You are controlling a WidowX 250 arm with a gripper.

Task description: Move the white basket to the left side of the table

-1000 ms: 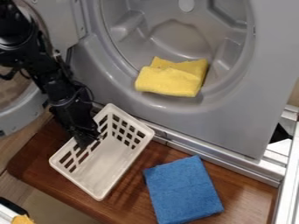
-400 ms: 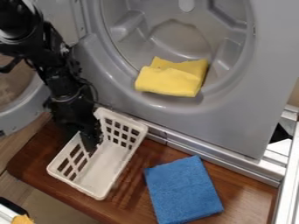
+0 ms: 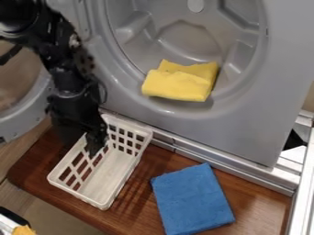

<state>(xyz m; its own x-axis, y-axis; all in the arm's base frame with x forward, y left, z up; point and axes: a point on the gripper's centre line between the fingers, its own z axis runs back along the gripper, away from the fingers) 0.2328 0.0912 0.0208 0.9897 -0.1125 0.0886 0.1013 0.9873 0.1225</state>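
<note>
1. Camera view, arm. The black robot arm enters at the upper left and slopes downward and to the right, passing in front of the grey appliance and the edge of its round door. Below the wrist, the arm runs steeply down toward the basket.

2. Camera view, tool. The black tool hangs down at the upper part of the white basket's left long wall, its tip overlapping that wall. Whether it is spread, pressed together or pinching the wall cannot be told.

3. Camera view, task object. The white basket lies on the left part of the brown wooden table, its long axis running from lower left to upper right. Its walls are pierced by rectangular openings; its upper end is near the appliance's base.

4. Camera view, surroundings. A folded blue cloth lies on the table, to the right of the basket and apart from it. A folded yellow cloth rests in the appliance's rounded opening.
</note>
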